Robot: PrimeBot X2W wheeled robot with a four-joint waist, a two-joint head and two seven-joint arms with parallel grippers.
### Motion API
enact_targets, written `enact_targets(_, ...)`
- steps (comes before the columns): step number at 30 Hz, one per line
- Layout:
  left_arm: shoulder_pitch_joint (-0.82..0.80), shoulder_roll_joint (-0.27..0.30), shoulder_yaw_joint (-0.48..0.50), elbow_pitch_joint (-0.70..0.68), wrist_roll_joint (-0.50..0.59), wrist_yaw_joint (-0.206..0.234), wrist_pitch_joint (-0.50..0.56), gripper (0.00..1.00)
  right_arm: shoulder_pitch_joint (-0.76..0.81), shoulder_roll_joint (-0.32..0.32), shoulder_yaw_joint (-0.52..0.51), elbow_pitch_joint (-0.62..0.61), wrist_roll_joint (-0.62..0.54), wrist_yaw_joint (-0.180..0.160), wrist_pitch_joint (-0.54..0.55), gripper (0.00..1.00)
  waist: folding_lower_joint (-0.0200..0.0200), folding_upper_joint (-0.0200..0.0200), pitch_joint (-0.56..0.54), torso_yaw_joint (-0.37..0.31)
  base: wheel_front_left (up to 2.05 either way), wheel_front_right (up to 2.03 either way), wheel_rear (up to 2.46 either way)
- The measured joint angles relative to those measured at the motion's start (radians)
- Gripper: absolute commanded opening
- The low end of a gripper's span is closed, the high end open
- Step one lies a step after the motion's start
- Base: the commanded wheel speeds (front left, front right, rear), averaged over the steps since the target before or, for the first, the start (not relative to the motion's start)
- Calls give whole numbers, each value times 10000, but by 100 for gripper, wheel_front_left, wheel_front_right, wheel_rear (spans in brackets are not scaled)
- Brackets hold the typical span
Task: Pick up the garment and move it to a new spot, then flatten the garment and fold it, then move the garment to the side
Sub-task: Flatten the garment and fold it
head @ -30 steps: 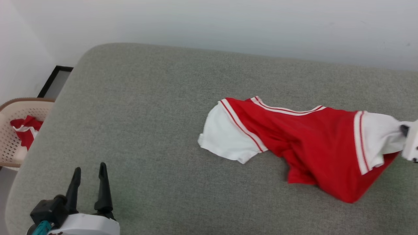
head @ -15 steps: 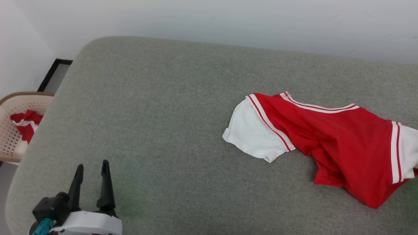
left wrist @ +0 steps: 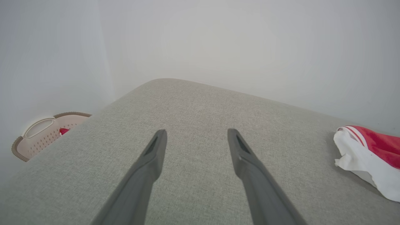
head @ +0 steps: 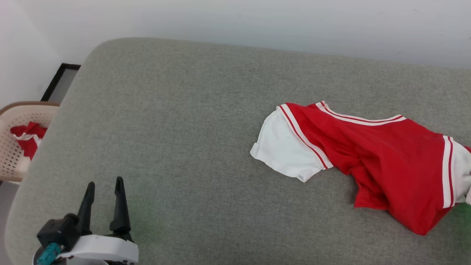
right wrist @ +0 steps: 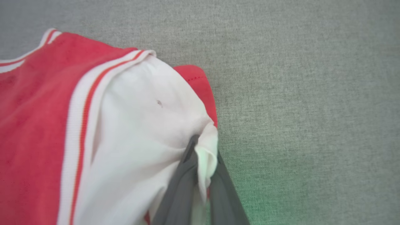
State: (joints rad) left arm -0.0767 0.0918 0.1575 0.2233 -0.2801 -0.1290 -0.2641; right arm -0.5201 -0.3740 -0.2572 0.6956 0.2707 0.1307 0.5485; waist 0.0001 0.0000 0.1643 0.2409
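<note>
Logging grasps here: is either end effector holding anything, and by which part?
The right end effector is shut on the garment, pinching the edge of its white sleeve. The left end effector is open, holding nothing.

Head high, wrists low, all share garment (head: 386,158)

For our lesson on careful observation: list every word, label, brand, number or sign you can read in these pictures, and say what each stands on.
None can be read.
The garment: plain red cloth, white sleeves, striped trim; no lettering on the visible side.
The basket and the left end effector: no legible marking.
</note>
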Motion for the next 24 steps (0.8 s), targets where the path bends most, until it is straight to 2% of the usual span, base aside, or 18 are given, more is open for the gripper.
enact_targets(9, -30, 171, -142, -107, -13, 0, 0, 100, -170, -109, 627, -483, 447, 0, -539, 100, 0, 0, -107, -249, 0, 0, 0)
enact_targets(16, -316, 794, -627, -284, -324, 2, 148, 100, 174, -38, 1016, -1655, 813, 0, -1337, 100, 0, 0, -230, -631, 0, 0, 0)
enact_targets(24, -796, 1605, -1300, -878, -1041, 0, 1076, 100, 1085, 345, 1526, -3348, 1072, 0, -2777, 100, 0, 0, -289, -1246, 0, 0, 0)
